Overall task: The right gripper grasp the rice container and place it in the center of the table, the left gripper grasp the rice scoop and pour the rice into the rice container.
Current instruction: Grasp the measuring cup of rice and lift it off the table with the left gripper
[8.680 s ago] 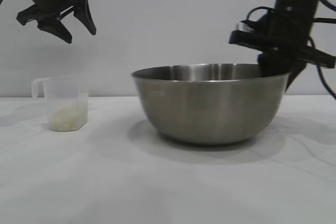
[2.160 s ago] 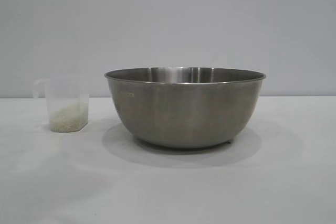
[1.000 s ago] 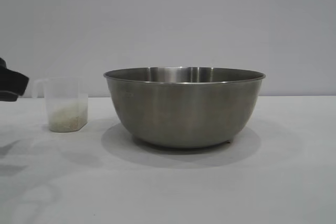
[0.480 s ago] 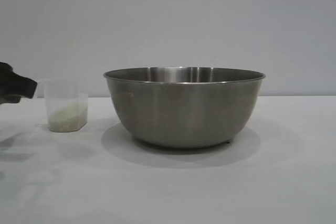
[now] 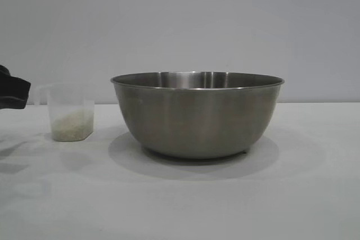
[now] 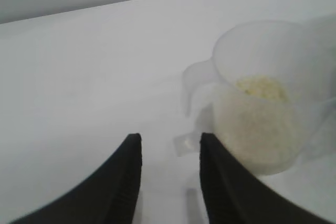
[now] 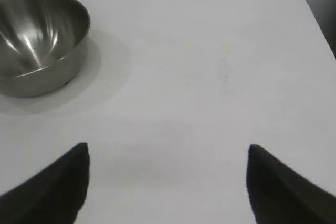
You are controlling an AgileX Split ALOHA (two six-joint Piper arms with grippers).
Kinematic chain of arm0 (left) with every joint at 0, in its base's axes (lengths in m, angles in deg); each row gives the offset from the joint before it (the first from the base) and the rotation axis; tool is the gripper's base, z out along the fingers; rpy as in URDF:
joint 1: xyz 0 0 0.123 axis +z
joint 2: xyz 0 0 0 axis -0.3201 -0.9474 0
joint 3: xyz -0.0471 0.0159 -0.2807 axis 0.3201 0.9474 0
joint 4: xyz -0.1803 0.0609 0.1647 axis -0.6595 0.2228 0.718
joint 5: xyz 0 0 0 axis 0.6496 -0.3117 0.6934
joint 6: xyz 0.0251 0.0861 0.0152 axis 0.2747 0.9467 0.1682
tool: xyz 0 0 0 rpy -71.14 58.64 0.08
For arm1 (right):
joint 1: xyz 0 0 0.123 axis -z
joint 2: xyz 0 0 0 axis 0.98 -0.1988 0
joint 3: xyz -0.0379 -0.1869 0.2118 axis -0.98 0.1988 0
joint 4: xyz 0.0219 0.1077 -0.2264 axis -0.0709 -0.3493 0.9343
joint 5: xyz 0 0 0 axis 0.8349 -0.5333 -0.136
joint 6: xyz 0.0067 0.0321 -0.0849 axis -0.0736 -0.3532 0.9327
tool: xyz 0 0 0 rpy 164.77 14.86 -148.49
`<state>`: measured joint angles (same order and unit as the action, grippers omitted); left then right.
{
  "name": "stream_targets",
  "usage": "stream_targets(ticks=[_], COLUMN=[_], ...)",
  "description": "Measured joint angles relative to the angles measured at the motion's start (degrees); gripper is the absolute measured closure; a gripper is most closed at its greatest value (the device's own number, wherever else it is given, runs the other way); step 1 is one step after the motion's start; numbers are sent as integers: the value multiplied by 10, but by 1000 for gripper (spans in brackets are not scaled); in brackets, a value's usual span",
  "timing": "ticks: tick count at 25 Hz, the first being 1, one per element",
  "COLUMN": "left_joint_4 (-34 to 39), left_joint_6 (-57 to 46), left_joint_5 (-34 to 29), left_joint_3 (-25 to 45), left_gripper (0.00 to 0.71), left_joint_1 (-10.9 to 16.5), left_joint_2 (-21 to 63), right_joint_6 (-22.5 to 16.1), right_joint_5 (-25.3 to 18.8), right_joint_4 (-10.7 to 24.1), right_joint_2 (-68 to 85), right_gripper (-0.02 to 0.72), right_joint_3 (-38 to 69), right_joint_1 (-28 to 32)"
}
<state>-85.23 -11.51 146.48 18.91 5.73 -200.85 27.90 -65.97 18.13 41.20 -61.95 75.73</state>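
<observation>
The rice container, a wide steel bowl, stands at the table's middle; the right wrist view shows it empty and far from my right gripper, which hangs open over bare table. The rice scoop, a clear plastic cup with rice in its bottom, stands upright left of the bowl. My left gripper reaches in from the exterior view's left edge, just short of the scoop's handle. In the left wrist view this gripper is open with a narrow gap. The handle lies just ahead of its tips, the scoop off to one side.
The white table runs wide in front of the bowl and to its right. Its far corner and edge show in the right wrist view. A plain grey wall stands behind.
The right arm has let go of the bowl, which now stands more to the left, and left the exterior view. The left gripper came in low from the left, edged toward the scoop, then drew back slightly.
</observation>
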Motion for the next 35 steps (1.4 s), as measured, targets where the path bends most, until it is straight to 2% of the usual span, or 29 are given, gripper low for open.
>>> stream_targets(ticks=[27, 35], left_joint_4=[9, 9], left_joint_6=[0, 0], left_joint_5=[2, 2], left_joint_3=[-78, -127], left_gripper=[469, 469], left_joint_1=[0, 0], left_joint_2=[-58, -89], right_joint_6=[0, 0], right_joint_5=[0, 0], right_joint_4=[0, 0], right_joint_2=[0, 0], right_gripper=[155, 155], right_joint_3=[0, 0], right_joint_1=[0, 0])
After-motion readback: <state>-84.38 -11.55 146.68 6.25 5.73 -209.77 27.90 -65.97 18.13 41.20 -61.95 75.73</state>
